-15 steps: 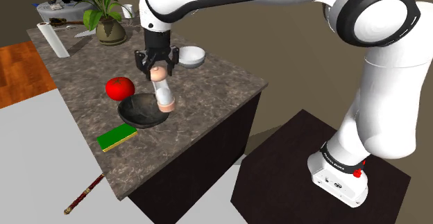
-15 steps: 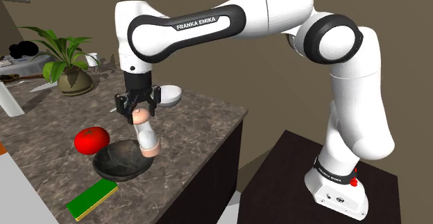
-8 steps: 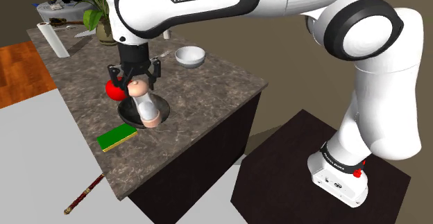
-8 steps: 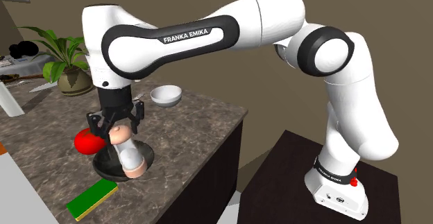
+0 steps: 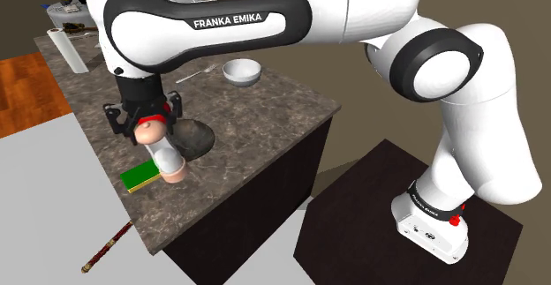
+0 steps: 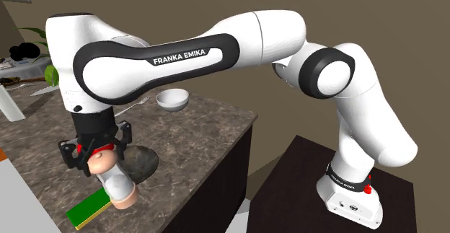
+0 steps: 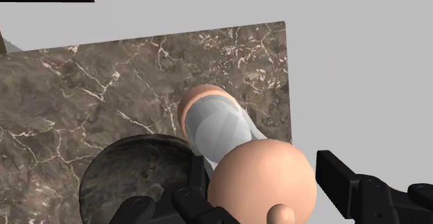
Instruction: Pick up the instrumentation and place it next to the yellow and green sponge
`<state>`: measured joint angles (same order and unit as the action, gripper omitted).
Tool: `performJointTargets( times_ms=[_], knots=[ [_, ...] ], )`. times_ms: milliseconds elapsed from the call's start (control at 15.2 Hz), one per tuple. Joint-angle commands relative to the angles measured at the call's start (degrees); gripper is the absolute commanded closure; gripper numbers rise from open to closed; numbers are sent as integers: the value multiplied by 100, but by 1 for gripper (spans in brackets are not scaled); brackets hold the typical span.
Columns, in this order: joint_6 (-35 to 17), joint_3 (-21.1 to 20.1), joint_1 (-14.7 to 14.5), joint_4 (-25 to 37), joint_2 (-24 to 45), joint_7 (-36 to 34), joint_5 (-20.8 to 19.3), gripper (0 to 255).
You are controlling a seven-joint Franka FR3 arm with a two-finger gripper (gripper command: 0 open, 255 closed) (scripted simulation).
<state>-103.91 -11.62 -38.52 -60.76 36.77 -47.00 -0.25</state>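
Shoulder view: high beside stand, facing down over counter. Second exterior view: nearly same side, lower. Wrist view: close, straight down. Shared throughout: counter.

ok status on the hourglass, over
Gripper shut on hourglass. Hourglass tilted, lower end beside green-and-yellow sponge. Dark bowl close alongside.

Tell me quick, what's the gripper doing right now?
The gripper is closed on the peach-capped, pale grey hourglass, clasping its upper cap.
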Motion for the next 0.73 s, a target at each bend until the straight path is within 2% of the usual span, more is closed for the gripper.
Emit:
performJointTargets(
  times_ms=[0,660],
  knots=[
    [-153,1,14,-166,-16,11,4,255],
    [-916,9,57,-924,-6,61,13,255]
  ],
)
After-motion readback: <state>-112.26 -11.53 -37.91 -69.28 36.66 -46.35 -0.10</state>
